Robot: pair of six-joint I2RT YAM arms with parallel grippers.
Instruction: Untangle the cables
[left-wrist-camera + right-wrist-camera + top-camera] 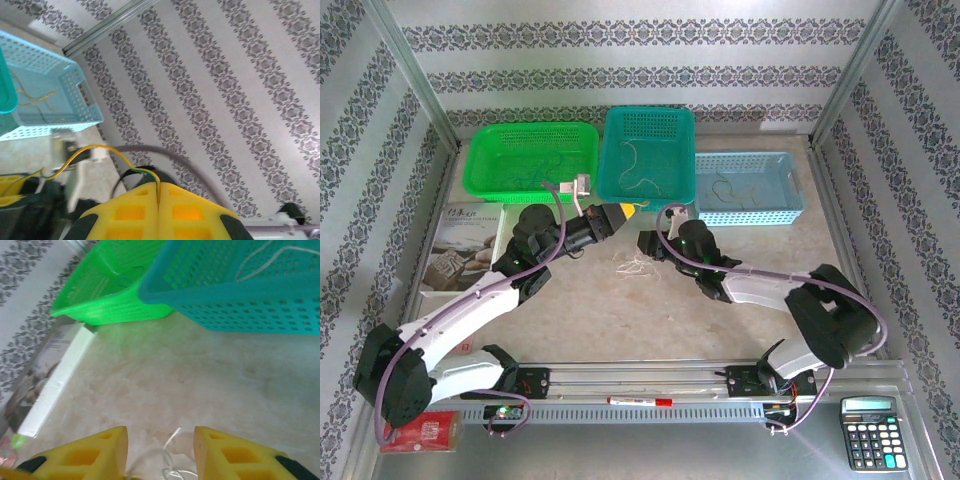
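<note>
A small tangle of whitish cables (635, 266) lies on the table between the two arms. My left gripper (625, 213) hovers by the teal basket's near edge. In the left wrist view its yellow jaws (157, 184) are shut on a thin yellow-green cable (100, 148) that arcs away to the left. My right gripper (645, 243) sits just right of the tangle. In the right wrist view it (160, 432) stands open, low over the table, with loops of the whitish cables (172, 467) lying between its fingers and not pinched.
Three baskets line the back: green (480, 170), teal (610, 150) and light blue (790, 190), each holding a few loose wires. A book (460, 245) lies at the left. A red marker (640, 401), a calculator (872, 432) and a red can (420, 432) sit at the near edge.
</note>
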